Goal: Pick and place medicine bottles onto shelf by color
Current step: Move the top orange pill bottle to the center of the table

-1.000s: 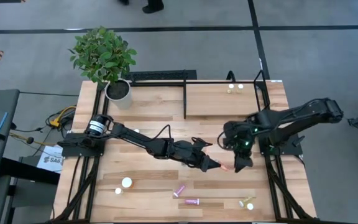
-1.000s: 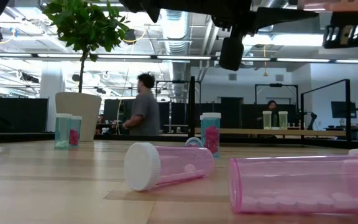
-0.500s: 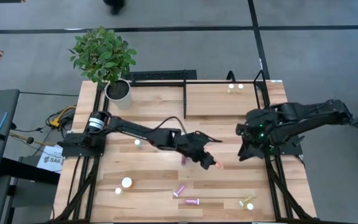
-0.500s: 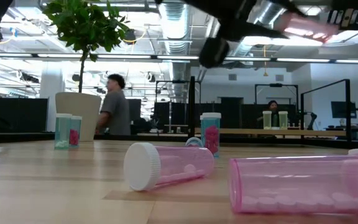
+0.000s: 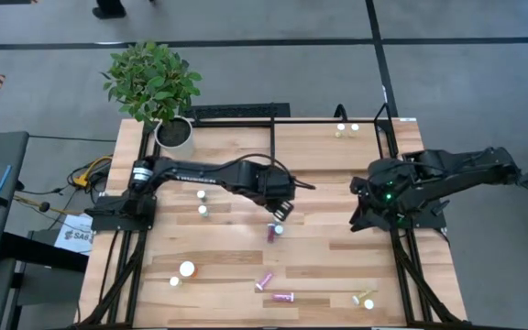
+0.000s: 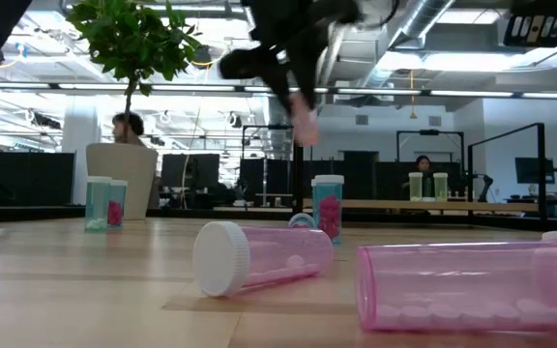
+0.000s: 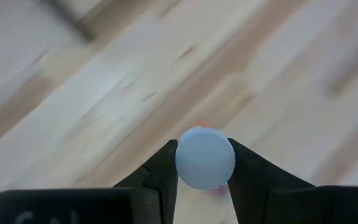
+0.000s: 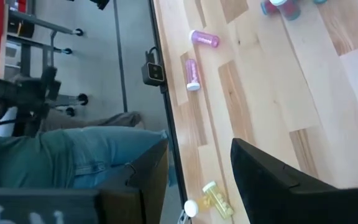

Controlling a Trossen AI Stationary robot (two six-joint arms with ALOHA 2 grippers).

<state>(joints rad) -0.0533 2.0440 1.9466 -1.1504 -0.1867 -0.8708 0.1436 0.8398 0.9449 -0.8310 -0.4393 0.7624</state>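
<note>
My left gripper hangs over the table's middle, pointing steeply down, shut on a small pink medicine bottle with a white cap. My right gripper stands open with nothing between its fingers at the table's right edge. A magenta bottle stands upright on the table under the left gripper. Two pink bottles lie on their sides near the front edge. Two yellow bottles stand on the shelf at the far right. My left gripper pinches the white cap by its round side between its two fingers. The fingers come from above, slanting down. The bottle's pink body hangs below the fingertips, lifted clear of the table.
Two bottles stand left of the middle. White-capped ones stand near the front left. A yellow bottle lies at the front right. A potted plant fills the far left corner. A person's leg shows beyond the table's edge.
My left gripper has carried the pink bottle away from the right gripper, toward the table's left and far side. It has tipped from near level to pointing steeply down, so the bottle now hangs below it. My right gripper has drawn back toward the right edge.
</note>
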